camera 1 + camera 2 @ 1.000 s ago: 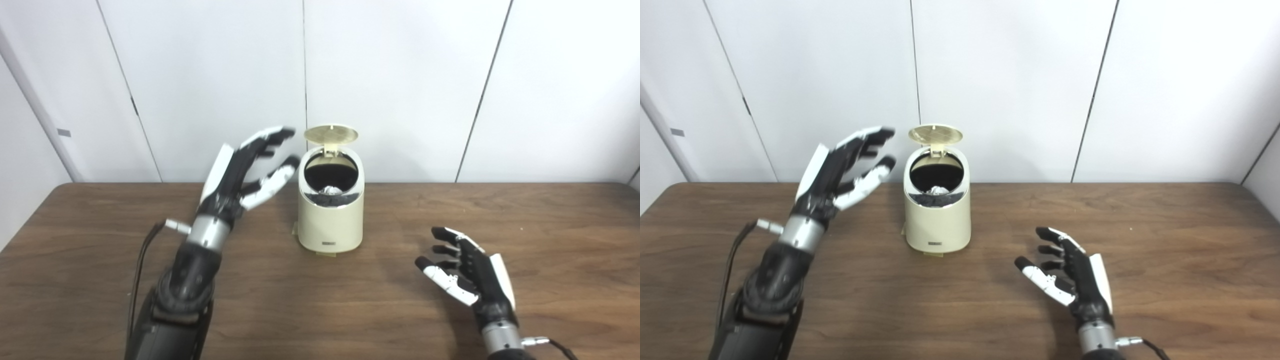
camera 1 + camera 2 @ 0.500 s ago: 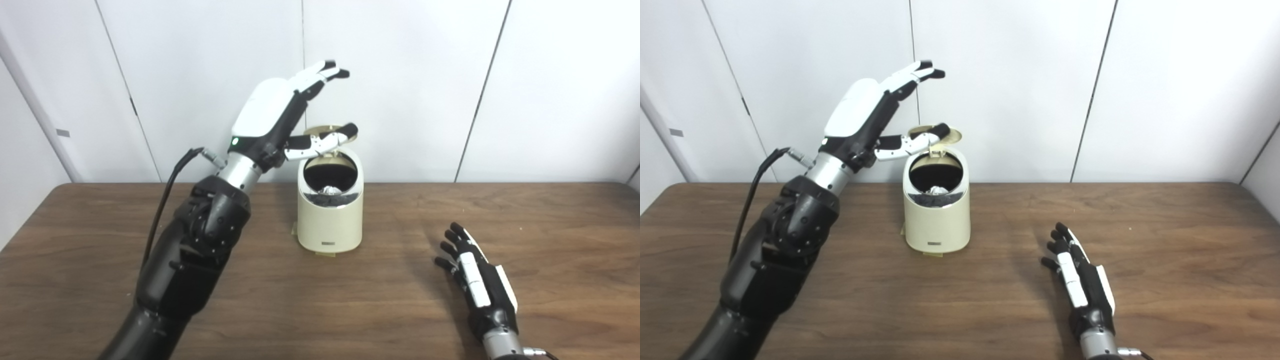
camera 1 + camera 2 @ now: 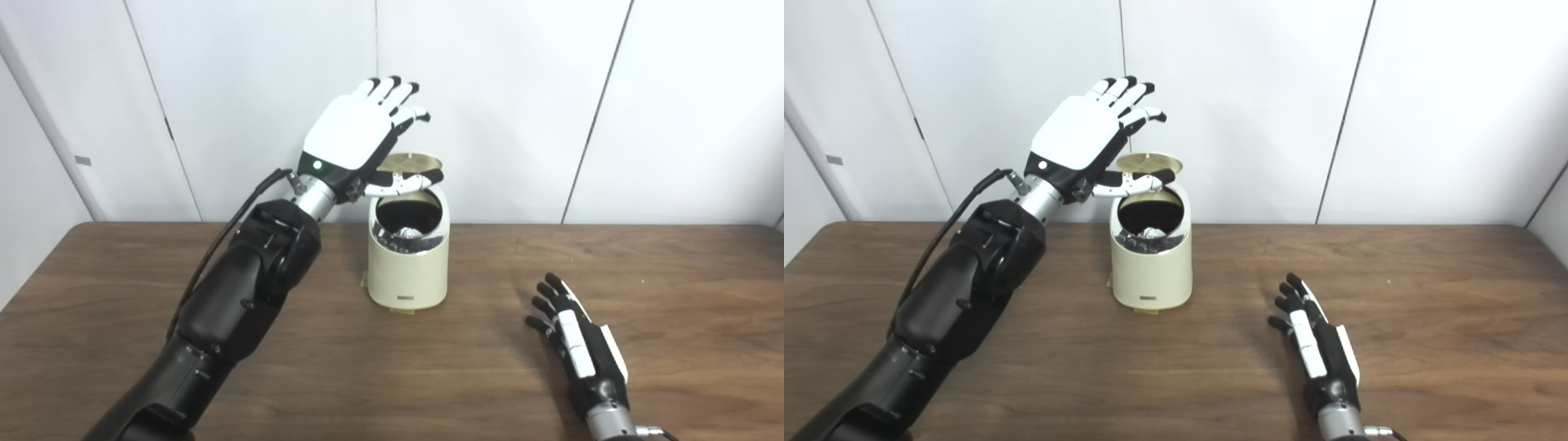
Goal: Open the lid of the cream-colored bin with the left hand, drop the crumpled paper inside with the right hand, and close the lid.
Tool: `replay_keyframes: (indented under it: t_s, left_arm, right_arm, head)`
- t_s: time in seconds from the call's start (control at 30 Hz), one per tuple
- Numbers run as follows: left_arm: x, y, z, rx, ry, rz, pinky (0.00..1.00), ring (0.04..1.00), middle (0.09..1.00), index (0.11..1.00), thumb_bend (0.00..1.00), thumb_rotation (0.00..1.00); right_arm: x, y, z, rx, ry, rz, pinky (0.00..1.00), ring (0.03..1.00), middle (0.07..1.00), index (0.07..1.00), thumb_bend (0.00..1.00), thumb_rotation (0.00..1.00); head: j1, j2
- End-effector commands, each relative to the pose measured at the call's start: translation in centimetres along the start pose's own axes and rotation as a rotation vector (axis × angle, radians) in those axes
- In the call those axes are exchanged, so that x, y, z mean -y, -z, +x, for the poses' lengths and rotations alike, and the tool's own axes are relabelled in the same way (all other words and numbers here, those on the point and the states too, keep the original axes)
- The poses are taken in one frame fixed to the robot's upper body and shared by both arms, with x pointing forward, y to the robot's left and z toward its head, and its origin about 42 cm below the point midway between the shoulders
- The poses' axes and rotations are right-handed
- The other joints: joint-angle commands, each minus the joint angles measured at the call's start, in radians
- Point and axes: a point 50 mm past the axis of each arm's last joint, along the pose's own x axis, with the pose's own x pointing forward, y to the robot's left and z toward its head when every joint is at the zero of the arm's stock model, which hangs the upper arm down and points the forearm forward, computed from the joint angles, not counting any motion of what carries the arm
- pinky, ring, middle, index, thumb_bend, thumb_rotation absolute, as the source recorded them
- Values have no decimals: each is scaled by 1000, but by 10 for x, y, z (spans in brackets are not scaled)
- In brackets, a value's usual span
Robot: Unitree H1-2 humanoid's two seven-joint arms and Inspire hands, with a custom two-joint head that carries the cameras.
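Cream-colored bin point(image 3: 408, 260) stands on the wooden table point(image 3: 122, 343) with its lid point(image 3: 411, 164) up, and the crumpled paper point(image 3: 407, 232) lies inside. In the left eye view, the left hand point(image 3: 358, 131) has risen from beside the bin to above the lid, fingers spread, thumb across the lid's front.

In the right eye view, the right hand point(image 3: 1314, 343) has turned and now rests spread and empty near the table, well apart from the bin. I judge that only closing the lid remains.
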Motion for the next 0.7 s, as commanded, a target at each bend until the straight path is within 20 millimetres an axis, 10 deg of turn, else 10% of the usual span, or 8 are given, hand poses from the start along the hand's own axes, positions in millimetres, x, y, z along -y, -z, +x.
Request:
replay_keyframes:
  t_s: [0.0,0.67]
  left_arm:
    - [-24,3,13,-14,-60,50,1000,1000,964,802,625,880]
    - [-2,3,1,-35,95,-88,974,1000,935,640,641,911]
  right_arm:
    - [-1,-10,3,34,-9,-20,782,891,915,942,567,822]
    - [1,-6,3,58,3,-103,757,861,889,949,531,844]
  head:
    - [0,1]
    - [-9,10]
